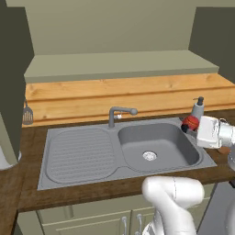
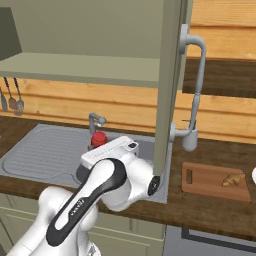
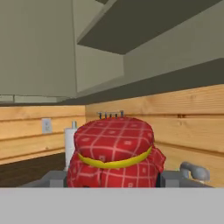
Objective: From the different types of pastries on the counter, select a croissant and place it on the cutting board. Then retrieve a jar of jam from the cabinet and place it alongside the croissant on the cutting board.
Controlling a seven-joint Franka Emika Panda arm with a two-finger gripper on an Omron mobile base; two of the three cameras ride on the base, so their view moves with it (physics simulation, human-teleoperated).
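Note:
My gripper [image 1: 192,125] is shut on the jar of jam [image 1: 189,122], a squat jar with a red checked cloth top [image 3: 113,148] and a yellow band. I hold it in the air over the right rim of the sink, below the cabinet's pale shelf [image 1: 119,65]. From the right base view the jar of jam [image 2: 99,138] pokes up just behind my white hand. To the right lies the reddish-brown cutting board [image 2: 207,186], and the small golden croissant [image 2: 233,179] rests on its right half. An open cabinet door [image 2: 169,90] hangs between my hand and the board.
The steel sink [image 1: 80,156] with its faucet [image 1: 120,112] sits in the dark wood counter [image 1: 27,193]. A soap dispenser [image 1: 198,108] stands behind the jar. Utensils [image 2: 15,100] hang on the wooden back wall at left. A tall curved handle is on the open cabinet door.

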